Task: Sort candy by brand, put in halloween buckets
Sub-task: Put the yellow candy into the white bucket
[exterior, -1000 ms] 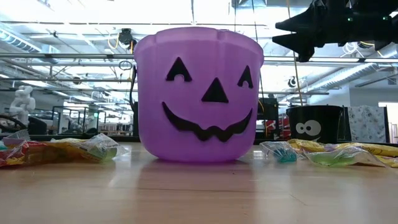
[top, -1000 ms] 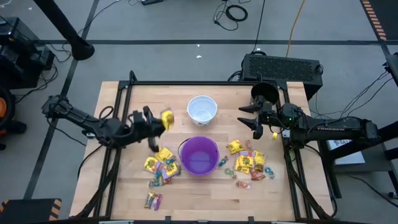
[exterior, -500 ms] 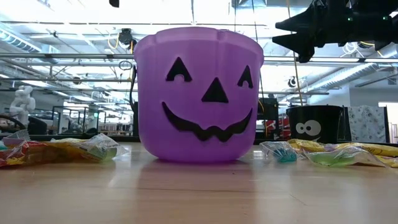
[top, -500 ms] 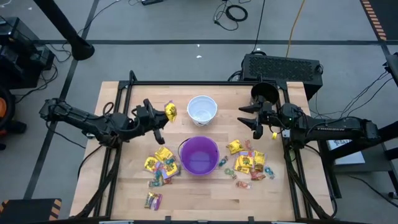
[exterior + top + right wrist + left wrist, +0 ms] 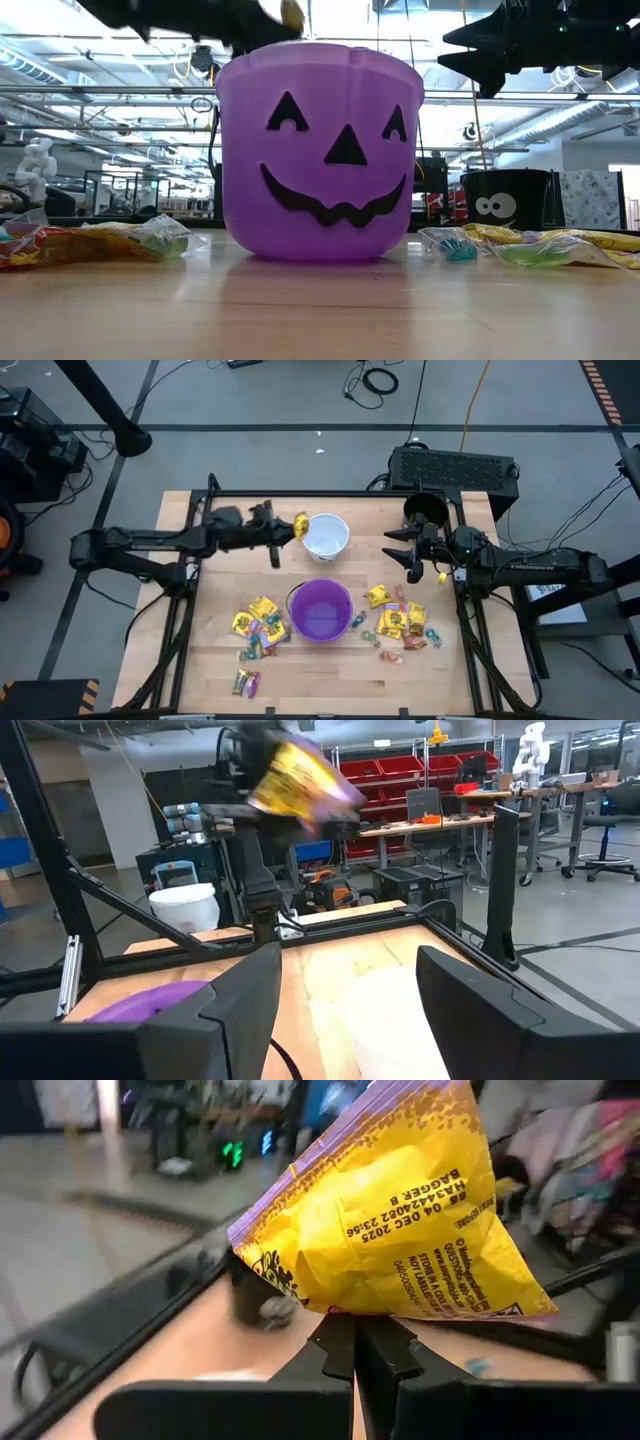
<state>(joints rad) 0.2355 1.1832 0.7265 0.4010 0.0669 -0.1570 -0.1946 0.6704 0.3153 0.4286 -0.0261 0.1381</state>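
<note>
My left gripper [image 5: 287, 529] is shut on a yellow candy packet [image 5: 400, 1210] and hovers just left of the white bucket [image 5: 325, 536], above the table. The same packet [image 5: 292, 12] shows above the purple bucket [image 5: 320, 150] in the low view. The purple bucket [image 5: 320, 610] stands on its base at mid table, the black bucket [image 5: 426, 510] near the far right corner. Loose candy lies in one pile left [image 5: 258, 628] and one pile right [image 5: 400, 622] of the purple bucket. My right gripper [image 5: 404, 556] hangs open over the right side, touching nothing. My left gripper pinches the yellow packet by one crimped edge [image 5: 350, 1312] between the tips of its two shut fingers [image 5: 385, 1355]. The fingers reach roughly level from the table's left. The packet is lifted clear and stands out beyond the fingertips toward the white bucket.
A black metal frame [image 5: 300, 494] runs along the table's far edge and down both sides. A black box with a ridged top [image 5: 455, 466] sits beyond the far right corner. Bare wood shows along the near edge [image 5: 320, 680].
My left gripper has carried the yellow packet toward the far edge and to the right, from beside the left candy pile up to the white bucket's left rim, the arm stretching out. It has stayed shut on the packet. My right arm has kept still.
</note>
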